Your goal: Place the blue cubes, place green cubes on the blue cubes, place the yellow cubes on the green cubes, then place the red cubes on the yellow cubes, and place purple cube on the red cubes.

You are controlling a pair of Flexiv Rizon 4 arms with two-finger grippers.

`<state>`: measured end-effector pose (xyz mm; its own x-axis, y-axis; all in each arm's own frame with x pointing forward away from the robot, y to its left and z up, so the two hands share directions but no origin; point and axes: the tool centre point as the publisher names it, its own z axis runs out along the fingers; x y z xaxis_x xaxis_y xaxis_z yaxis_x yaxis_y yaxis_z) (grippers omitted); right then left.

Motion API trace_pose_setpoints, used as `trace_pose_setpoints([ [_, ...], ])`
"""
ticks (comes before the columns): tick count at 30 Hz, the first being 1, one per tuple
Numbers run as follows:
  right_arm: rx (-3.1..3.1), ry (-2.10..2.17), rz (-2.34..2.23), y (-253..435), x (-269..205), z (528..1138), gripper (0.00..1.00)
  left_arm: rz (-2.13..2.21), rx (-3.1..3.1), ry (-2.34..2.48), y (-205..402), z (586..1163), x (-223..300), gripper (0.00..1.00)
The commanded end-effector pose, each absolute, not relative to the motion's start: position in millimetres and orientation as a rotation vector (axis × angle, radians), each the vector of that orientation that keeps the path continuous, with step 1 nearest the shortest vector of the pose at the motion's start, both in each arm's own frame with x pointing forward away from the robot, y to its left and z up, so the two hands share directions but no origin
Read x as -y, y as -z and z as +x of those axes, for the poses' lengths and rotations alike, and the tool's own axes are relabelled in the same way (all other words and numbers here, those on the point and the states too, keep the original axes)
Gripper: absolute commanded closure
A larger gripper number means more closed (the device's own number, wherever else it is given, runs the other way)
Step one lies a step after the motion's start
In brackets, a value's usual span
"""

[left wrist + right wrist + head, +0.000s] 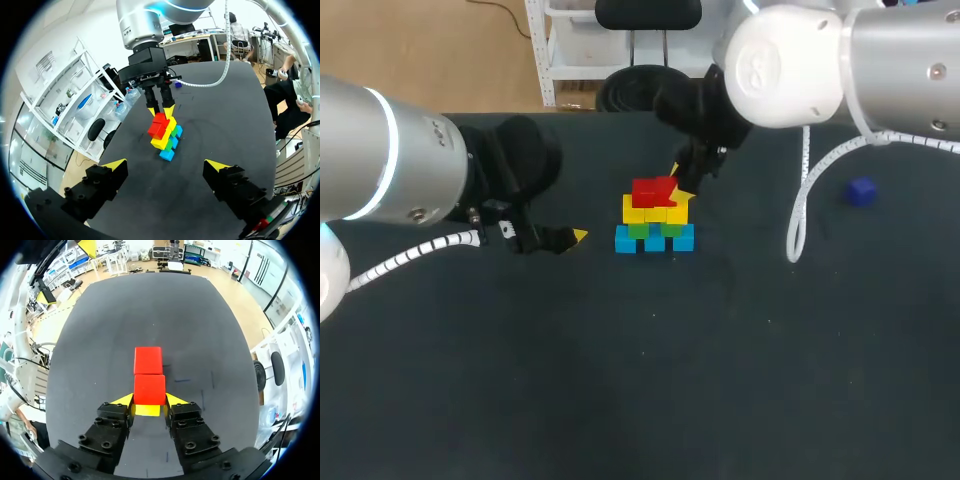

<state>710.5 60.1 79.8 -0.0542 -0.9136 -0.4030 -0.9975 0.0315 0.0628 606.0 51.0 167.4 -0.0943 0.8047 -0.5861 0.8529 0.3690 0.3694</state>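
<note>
My right gripper (678, 183) is clamped on a red cube (149, 389), a yellow tip pressed to each side, at the top of the stack (654, 218) near mid-table; a second red cube (148, 360) sits just ahead, touching it, at about the same level; yellow cubes (638, 212) lie beneath the reds, green cubes (639, 230) beneath those, blue cubes (654, 241) on the table (620, 380); my left gripper (166, 164) hangs near the stack on its left, fingers wide apart, holding nothing, the stack ahead of it; the purple cube (861, 191) lies alone, well apart from the stack, on my right.
</note>
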Motion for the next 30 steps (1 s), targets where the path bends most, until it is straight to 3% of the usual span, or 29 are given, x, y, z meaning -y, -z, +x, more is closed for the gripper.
trace_pose_setpoints([
  [1, -2.060, -0.482, -1.967, -79.5, -59.9, 711.1, 0.90, 1.433, -1.895, 0.077, -166.5, 605.4, -50.4, 0.00],
  [4, -2.061, -0.483, -1.966, -79.4, -59.8, 711.1, 0.83, 1.433, -1.895, 0.077, -166.5, 605.4, -50.4, 0.00],
  [6, -2.061, -0.482, -1.965, -79.4, -59.7, 711.0, 0.73, 1.433, -1.895, 0.077, -166.5, 605.4, -50.4, 0.00],
  [11, -2.063, -0.481, -1.964, -79.4, -59.8, 711.2, 0.63, 1.433, -1.895, 0.077, -166.5, 605.4, -50.4, 0.00],
  [19, -2.067, -0.479, -1.962, -79.3, -60.2, 711.3, 0.56, 1.433, -1.895, 0.077, -166.5, 605.4, -50.4, 0.00],
  [30, -2.068, -0.476, -1.960, -81.4, -58.8, 710.4, 0.55, 1.433, -1.895, 0.077, -166.5, 605.4, -50.4, 0.00],
])
